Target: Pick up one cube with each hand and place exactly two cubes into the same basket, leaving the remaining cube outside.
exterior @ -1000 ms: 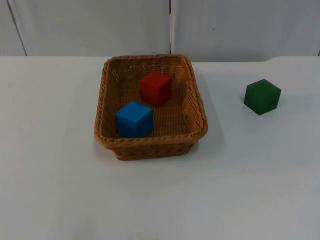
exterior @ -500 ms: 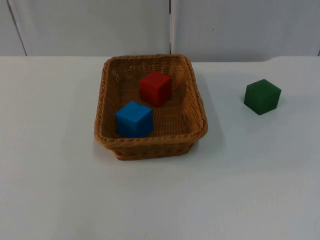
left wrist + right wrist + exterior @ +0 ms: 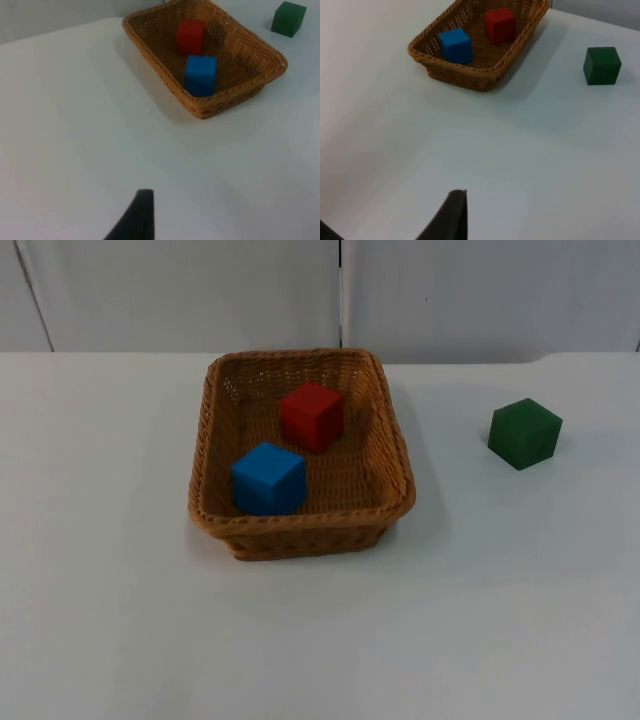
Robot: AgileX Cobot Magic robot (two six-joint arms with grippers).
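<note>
Top view shows blue cube (image 3: 268, 478) and red cube (image 3: 311, 416) in the wicker basket (image 3: 300, 530), green cube (image 3: 524, 433) outside near the desk's (image 3: 110, 600) right edge — any further grasp would spoil the count; the right arm's fingers are apart; whether the left arm's are, I cannot tell.

Top cam looks down and forward at the desk (image 3: 120, 640) toward the grey wall (image 3: 200, 290). Both wrist cams sit farther back, low and angled, sharing the basket (image 3: 205, 455) and cubes.
</note>
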